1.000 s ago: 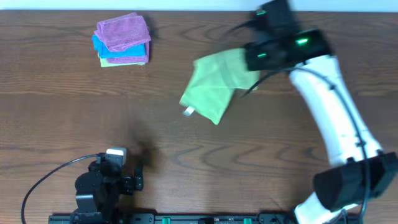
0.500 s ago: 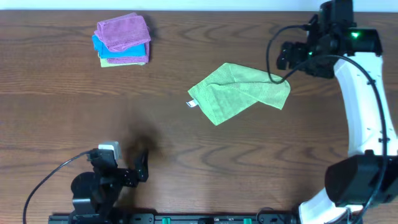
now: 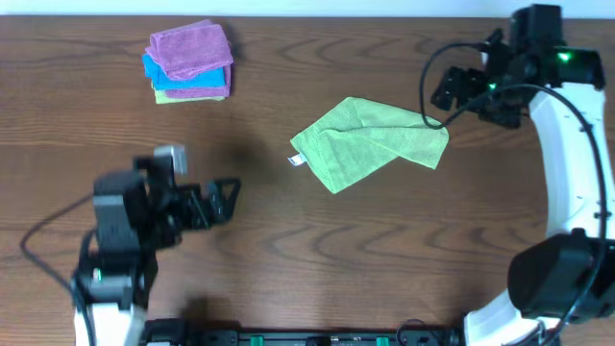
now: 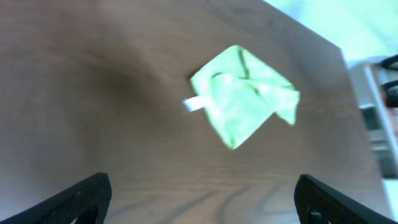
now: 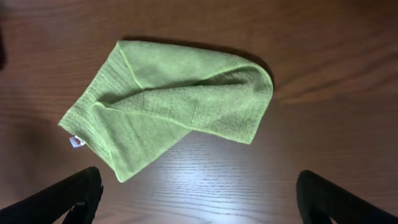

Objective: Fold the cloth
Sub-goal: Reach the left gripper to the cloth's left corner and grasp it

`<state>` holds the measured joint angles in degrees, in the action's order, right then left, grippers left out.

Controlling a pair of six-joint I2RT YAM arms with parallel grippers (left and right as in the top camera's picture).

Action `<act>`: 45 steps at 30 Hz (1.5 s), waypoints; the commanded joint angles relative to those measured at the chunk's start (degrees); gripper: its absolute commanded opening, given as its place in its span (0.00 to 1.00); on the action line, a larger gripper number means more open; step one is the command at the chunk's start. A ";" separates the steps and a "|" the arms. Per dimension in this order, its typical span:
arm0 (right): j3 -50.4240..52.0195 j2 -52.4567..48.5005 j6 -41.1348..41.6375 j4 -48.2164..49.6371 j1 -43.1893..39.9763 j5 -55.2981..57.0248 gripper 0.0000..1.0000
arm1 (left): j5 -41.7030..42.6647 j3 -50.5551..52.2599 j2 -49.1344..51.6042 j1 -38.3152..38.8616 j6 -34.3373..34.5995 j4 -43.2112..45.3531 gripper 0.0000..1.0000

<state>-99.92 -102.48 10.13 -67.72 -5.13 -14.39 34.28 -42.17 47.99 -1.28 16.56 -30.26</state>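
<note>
The green cloth (image 3: 370, 144) lies loosely folded over itself in the middle of the wooden table (image 3: 307, 259), its white tag (image 3: 296, 160) sticking out at the left corner. Nothing is holding it. My right gripper (image 3: 448, 98) hovers open just beyond its right edge. In the right wrist view the cloth (image 5: 168, 106) lies ahead of the open right gripper (image 5: 199, 202), whose jaws are empty. My left gripper (image 3: 229, 195) stands open well to the cloth's left, pointing toward it. The left wrist view shows the cloth (image 4: 242, 102) far ahead of the wide left gripper (image 4: 202, 199).
A stack of folded cloths (image 3: 189, 62), purple on top of blue and yellow-green, sits at the table's far left. The right arm (image 3: 577, 173) runs down the right side. Cables trail behind the left arm (image 3: 115, 240).
The right gripper has let go of the green cloth and drawn back to the right; the cloth now lies flat. The left arm has lifted and moved forward toward the cloth.
</note>
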 commanded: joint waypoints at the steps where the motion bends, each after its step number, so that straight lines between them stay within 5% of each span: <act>1: 3.82 1.27 -2.73 0.74 -3.39 -7.08 0.99 | 5.62 -4.24 6.51 0.22 2.75 0.55 0.95; 4: 7.74 1.29 -4.04 1.81 -6.16 -11.54 0.99 | 7.58 -4.57 11.30 0.26 13.29 4.59 0.95; 13: 16.65 1.29 -5.75 4.20 -7.65 -12.00 0.98 | 15.13 -4.63 28.22 6.88 38.99 36.00 0.95; 22: 17.25 1.29 -5.77 4.55 -7.54 -12.85 0.99 | 9.75 -6.84 41.48 17.25 42.86 45.29 0.95; 27: 17.25 1.29 -5.97 4.26 -7.54 -13.75 0.99 | 4.28 -6.84 44.39 18.78 50.95 48.68 1.00; 29: 17.25 1.29 -6.14 4.20 -7.54 -13.79 0.99 | 1.25 -7.69 44.89 19.71 51.43 47.71 1.00; 33: 17.25 1.29 -6.19 4.37 -7.54 -14.16 0.99 | -5.27 -14.36 46.49 22.12 49.96 38.49 0.80; 35: 17.25 1.29 -6.19 4.50 -7.54 -14.16 0.99 | -7.72 -20.11 48.33 23.26 47.08 31.80 0.81; 37: 17.25 1.29 -6.45 4.70 -7.54 -14.19 0.99 | -10.43 -26.25 50.95 24.06 45.68 24.87 0.98; 45: 17.25 1.29 -6.56 4.72 -7.54 -14.60 0.99 | -9.46 -33.42 62.10 25.18 45.22 19.45 0.97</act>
<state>-82.89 -102.35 4.89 -63.05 -12.84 -27.59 25.47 -75.11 105.95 23.31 62.67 -10.11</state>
